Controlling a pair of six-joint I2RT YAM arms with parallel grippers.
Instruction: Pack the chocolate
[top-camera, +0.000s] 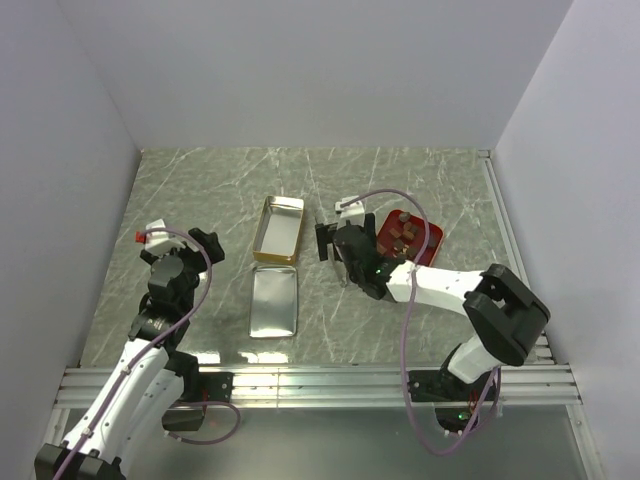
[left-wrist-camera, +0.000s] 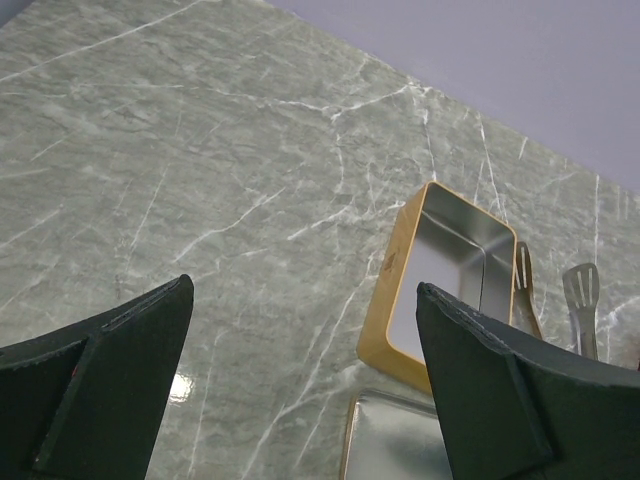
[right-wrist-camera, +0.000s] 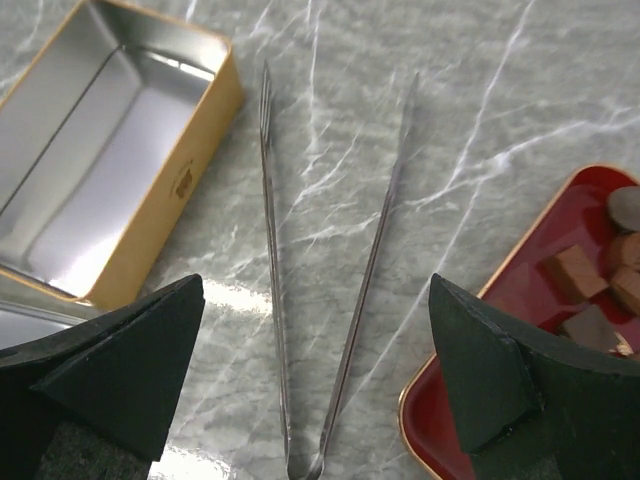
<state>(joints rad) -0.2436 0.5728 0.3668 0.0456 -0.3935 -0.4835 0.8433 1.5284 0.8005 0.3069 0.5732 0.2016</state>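
Several small brown chocolate chunks (top-camera: 405, 232) lie in a red tray (top-camera: 432, 240) right of centre; they also show in the right wrist view (right-wrist-camera: 575, 272). An open gold tin (top-camera: 280, 228) stands empty at the centre. Metal tongs (right-wrist-camera: 273, 260) lie on the table between the tin (right-wrist-camera: 190, 170) and the tray (right-wrist-camera: 520, 310). My right gripper (top-camera: 340, 250) is open and empty, with its jaws spread over the tongs (right-wrist-camera: 316, 300). My left gripper (top-camera: 205, 245) is open and empty to the left of the tin (left-wrist-camera: 304, 290).
The tin's silver lid (top-camera: 274, 303) lies flat just in front of the tin, and shows in the left wrist view (left-wrist-camera: 400, 440). White walls close in the table at the left, back and right. A metal rail runs along the near edge (top-camera: 320, 385).
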